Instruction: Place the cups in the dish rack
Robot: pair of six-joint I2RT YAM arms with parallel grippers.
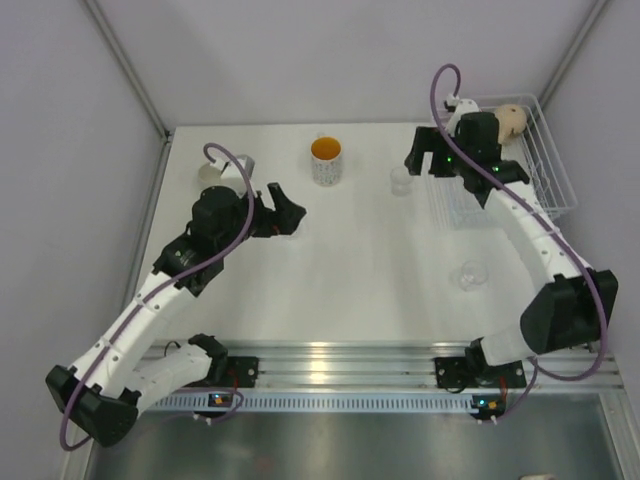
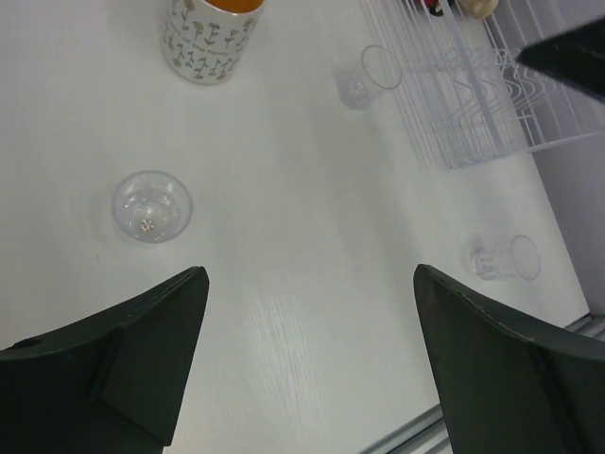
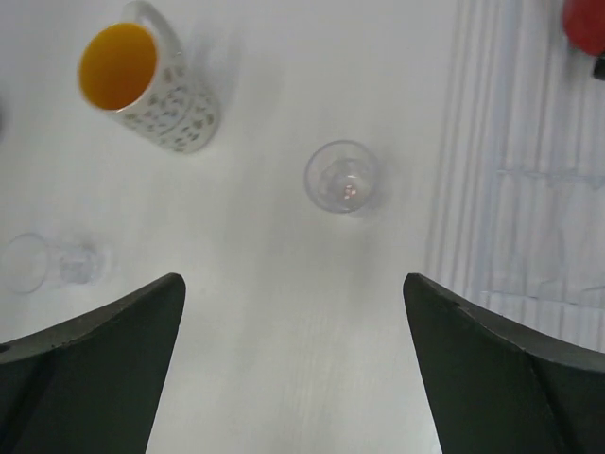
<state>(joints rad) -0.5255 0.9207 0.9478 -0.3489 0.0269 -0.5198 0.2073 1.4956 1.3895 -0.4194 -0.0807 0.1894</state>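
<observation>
My right gripper [image 3: 291,279] hangs open and empty just left of the white wire dish rack [image 1: 556,178], above an upright clear tumbler [image 3: 342,178]. Inside the rack sit a beige mug [image 1: 512,120] and a red cup [image 3: 586,24]. A speckled mug with an orange inside [image 1: 326,160] stands at the back middle of the table. Left of centre, my left gripper [image 2: 310,274] is open and holds nothing, with a second clear tumbler [image 2: 151,205] just beyond its left finger. A third tumbler [image 1: 468,275] stands upright at the right. The white mug [image 1: 212,170] stands at the back left.
The right arm [image 1: 520,215] stretches across the front of the rack. Walls close in the table on the left, back and right. A metal rail [image 1: 330,355] runs along the near edge by the arm bases.
</observation>
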